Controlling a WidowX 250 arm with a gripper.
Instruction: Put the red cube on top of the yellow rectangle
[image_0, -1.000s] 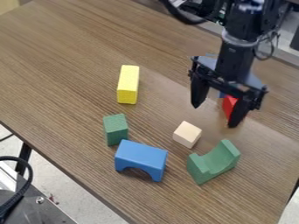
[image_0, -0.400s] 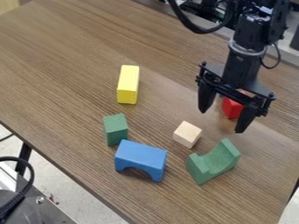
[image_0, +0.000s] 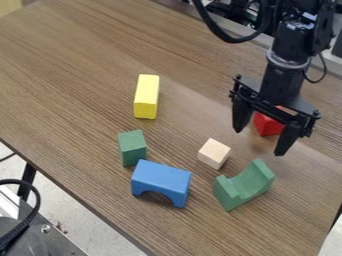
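Bearing the red cube (image_0: 266, 126), the brown table (image_0: 73, 90) overhangs pale floor (image_0: 81, 225).

The camera slants down over the table (image_0: 73, 90).

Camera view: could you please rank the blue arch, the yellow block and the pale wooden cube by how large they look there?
1. Blue arch
2. Yellow block
3. Pale wooden cube
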